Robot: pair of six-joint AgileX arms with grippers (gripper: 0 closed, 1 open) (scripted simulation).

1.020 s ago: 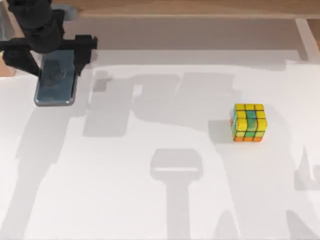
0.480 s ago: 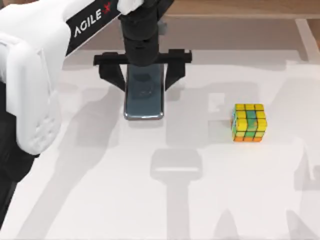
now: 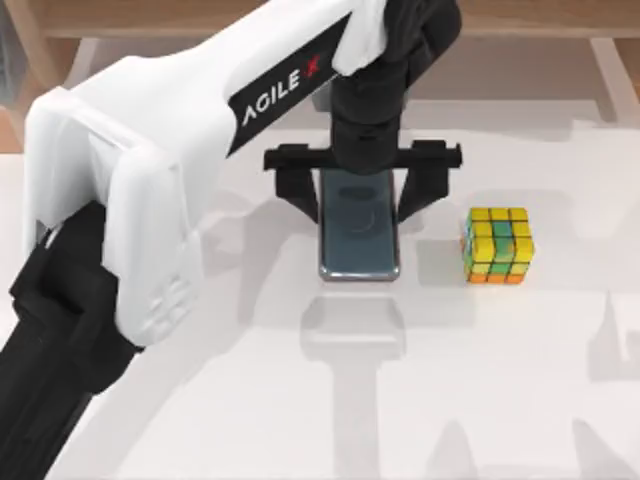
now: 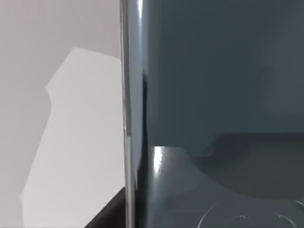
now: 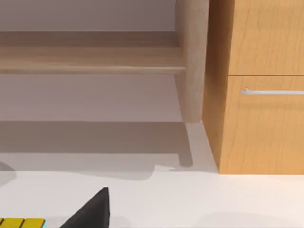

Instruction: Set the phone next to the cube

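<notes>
White tabletop (image 3: 300,400) spreads across the scene, with a band of brown shelf and pale wooden furniture along its far edge. From the near left corner my left arm (image 3: 120,230), white-shelled with the AGILEX lettering on its forearm, stretches diagonally to the middle of the table. Its black left gripper (image 3: 360,195) hangs over the far end of the phone (image 3: 360,240), one finger on each long side of the handset; the fingers bracket it, yet whether they press its edges I cannot tell. That phone lies lengthwise from far to near, its glossy dark blue-grey face up and its silvery rim catching light, just left of the table's centre-right. In the left wrist view the phone's dark face (image 4: 213,95) and bright rim sit close against the lens, with white table beside it. To the phone's right, near but with a strip of table between them, sits the cube (image 3: 497,245), yellow on top with green and orange stickers. Yellow stickers of the cube (image 5: 21,223) also peek into the right wrist view, below a wooden cabinet (image 5: 261,95) with a metal handle.
</notes>
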